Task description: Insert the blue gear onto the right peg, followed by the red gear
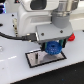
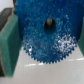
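- Start at the wrist view: the blue gear (image 2: pixel 44 37) fills almost the whole picture, face-on, so it sits right under the gripper (image 2: pixel 46 15) rather than off to any side.
- You see a dark round spot (image 2: pixel 49 22) at the gear's middle. It may be the centre hole or the peg tip showing through it; the blur does not let you settle which.
- Green pads (image 2: pixel 9 50) flank the gear at 9 o'clock and, as a sliver, at 3 o'clock; they look like the fingers pressed to the gear's rim.
- So judge the gripper as clenched on the blue gear, fingers touching its edge on both sides.
- Move out to the exterior view: the gripper (image 1: pixel 52 44) hangs straight down with the blue gear (image 1: pixel 52 48) flat beneath it, directly over the grey plate (image 1: pixel 36 59).
- The gear lies toward 3 o'clock on that plate, the side where the right peg should be. The peg itself is hidden behind the gear, so you cannot tell whether the hole is already on it.
- The relation that counts is vertical: hole above peg, axis upright. In my judgement your next move is a straight descent, with little sideways correction.
- Farthest off, a small piece of red (image 1: pixel 73 36) peeks out at 3 o'clock beyond the arm, probably the red gear waiting its turn.
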Motion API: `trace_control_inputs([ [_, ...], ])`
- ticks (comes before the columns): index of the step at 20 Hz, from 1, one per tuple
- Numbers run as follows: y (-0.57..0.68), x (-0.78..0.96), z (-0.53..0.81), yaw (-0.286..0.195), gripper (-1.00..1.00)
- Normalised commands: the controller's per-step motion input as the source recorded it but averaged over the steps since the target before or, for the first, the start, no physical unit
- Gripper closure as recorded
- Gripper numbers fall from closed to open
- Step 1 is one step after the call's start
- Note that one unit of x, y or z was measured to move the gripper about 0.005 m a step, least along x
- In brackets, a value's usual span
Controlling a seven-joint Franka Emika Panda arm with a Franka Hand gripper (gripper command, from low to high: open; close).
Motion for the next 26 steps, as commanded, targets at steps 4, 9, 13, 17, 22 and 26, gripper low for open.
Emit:
trace_control_inputs([
  [4, -0.01, 0.06, -0.01, 0.0, 1.0],
  [9, 0.02, 0.11, -0.14, 0.0, 1.0],
  [13, 0.0, 0.1, -0.12, 0.0, 1.0],
  [17, 0.0, 0.13, -0.09, 0.0, 1.0],
  [22, 0.02, 0.11, -0.08, 0.0, 1.0],
  [26, 0.01, 0.07, -0.05, 0.0, 1.0],
])
